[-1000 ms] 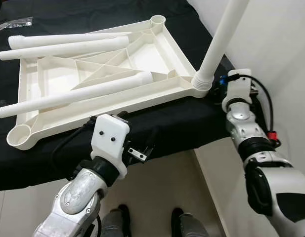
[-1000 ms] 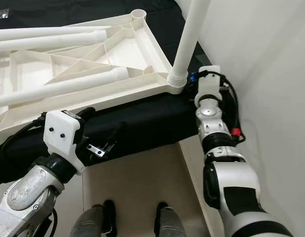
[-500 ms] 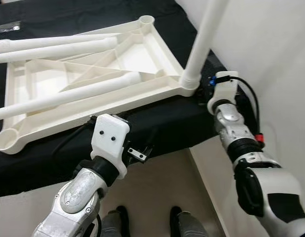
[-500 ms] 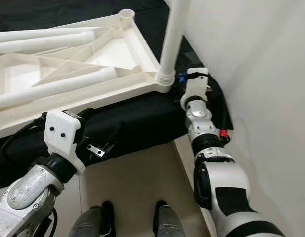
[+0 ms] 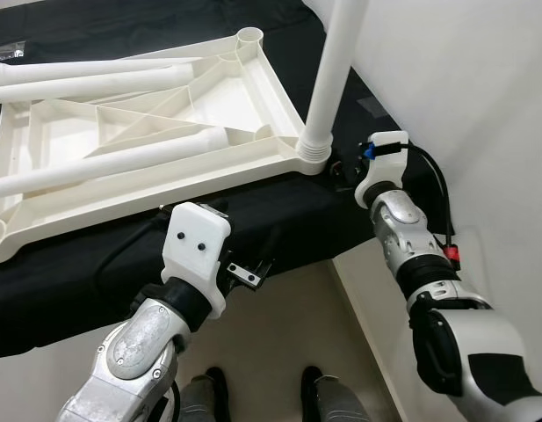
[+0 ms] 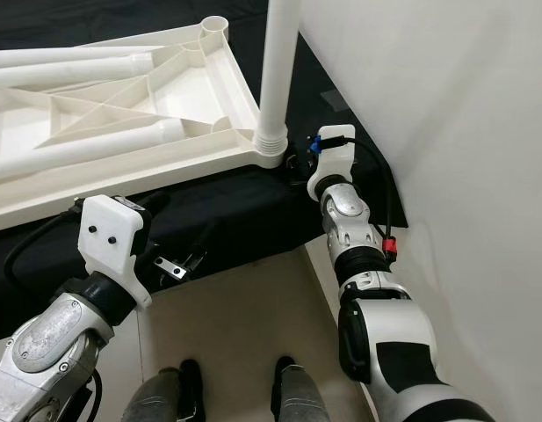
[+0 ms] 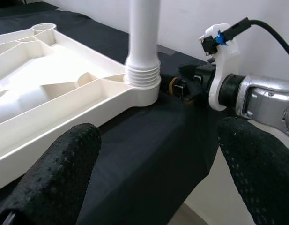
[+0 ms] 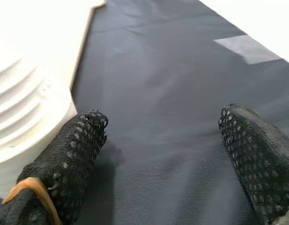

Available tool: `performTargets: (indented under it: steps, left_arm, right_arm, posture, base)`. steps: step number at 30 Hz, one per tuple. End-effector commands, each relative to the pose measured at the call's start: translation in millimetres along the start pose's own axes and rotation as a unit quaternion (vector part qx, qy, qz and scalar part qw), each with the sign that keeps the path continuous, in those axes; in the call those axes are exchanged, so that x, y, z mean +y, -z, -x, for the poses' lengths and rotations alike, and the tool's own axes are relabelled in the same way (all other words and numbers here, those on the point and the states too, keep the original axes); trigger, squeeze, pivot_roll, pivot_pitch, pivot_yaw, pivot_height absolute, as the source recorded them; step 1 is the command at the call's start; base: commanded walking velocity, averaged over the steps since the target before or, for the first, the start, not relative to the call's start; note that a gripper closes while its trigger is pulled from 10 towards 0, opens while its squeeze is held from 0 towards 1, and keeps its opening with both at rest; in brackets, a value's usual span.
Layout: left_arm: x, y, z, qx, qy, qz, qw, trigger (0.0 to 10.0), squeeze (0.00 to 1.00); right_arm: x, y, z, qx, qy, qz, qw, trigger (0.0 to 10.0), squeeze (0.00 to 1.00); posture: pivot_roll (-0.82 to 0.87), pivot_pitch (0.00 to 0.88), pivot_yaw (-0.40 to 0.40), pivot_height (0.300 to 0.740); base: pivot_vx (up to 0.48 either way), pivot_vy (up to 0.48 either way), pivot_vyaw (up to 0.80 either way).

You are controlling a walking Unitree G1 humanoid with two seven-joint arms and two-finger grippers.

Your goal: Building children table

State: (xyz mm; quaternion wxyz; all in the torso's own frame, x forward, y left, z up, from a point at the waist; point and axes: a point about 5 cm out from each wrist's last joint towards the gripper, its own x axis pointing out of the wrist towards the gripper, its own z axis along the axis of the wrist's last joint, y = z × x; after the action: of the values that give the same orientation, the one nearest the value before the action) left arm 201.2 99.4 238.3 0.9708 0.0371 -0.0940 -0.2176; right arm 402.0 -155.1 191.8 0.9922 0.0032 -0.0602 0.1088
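Black cloth (image 5: 279, 220) bears upturned cream tabletop (image 5: 148, 158), one leg (image 5: 332, 79) upright.

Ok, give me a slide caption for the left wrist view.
Open left gripper faces the upright table leg seated in the upturned tabletop, right gripper beside it on black cloth.

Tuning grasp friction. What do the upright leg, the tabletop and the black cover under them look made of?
Upright leg: looks like moulded plastic, smooth cream with a slight sheen, with a ribbed threaded collar at its base.
Tabletop: apparently the same cream plastic; the cast ribs and corner sockets on its underside suggest moulding.
Black cover: seems woven fabric, matte, with visible weave and soft creases.
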Motion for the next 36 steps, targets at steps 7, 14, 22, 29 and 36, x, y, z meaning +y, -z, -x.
performTargets:
  steps: [7,14,22,29,36]
  left_arm:
    - [0.0,1,0.8,0.002,0.003,0.000,1.000,10.0,0.00]
    - [0.6,2,0.3,0.002,0.002,-0.001,1.000,10.0,0.00]
    - [0.1,2,0.2,0.001,0.001,-0.001,1.000,10.0,0.00]
    - [0.4,1,-0.6,-0.004,0.001,-0.003,1.000,10.0,0.00]
    - [0.3,3,-0.8,-0.003,0.000,-0.002,1.000,10.0,0.00]
  right_arm:
    - [46.4,34,14.4,0.035,-0.136,-0.014,0.990,10.0,0.00]
    - [45.8,29,13.0,0.024,-0.133,0.010,0.991,10.0,0.00]
    - [55.6,22,14.8,0.010,-0.163,0.002,0.987,10.0,0.00]
    - [87.1,19,25.2,-0.003,-0.231,-0.017,0.973,10.0,0.00]
    - [112.1,23,40.8,0.000,-0.292,-0.013,0.956,10.0,0.00]
  posture:
    - [0.16,0.352,-0.022,0.740]
    - [0.16,0.348,-0.021,0.740]
    - [0.15,0.336,-0.029,0.740]
    - [0.15,0.325,-0.029,0.740]
    - [0.14,0.307,-0.034,0.740]
  base:
    - [0.000,0.000,0.00]
    - [0.000,0.000,0.00]
    - [0.000,0.000,0.00]
    - [0.000,0.000,0.00]
    - [0.000,0.000,0.00]
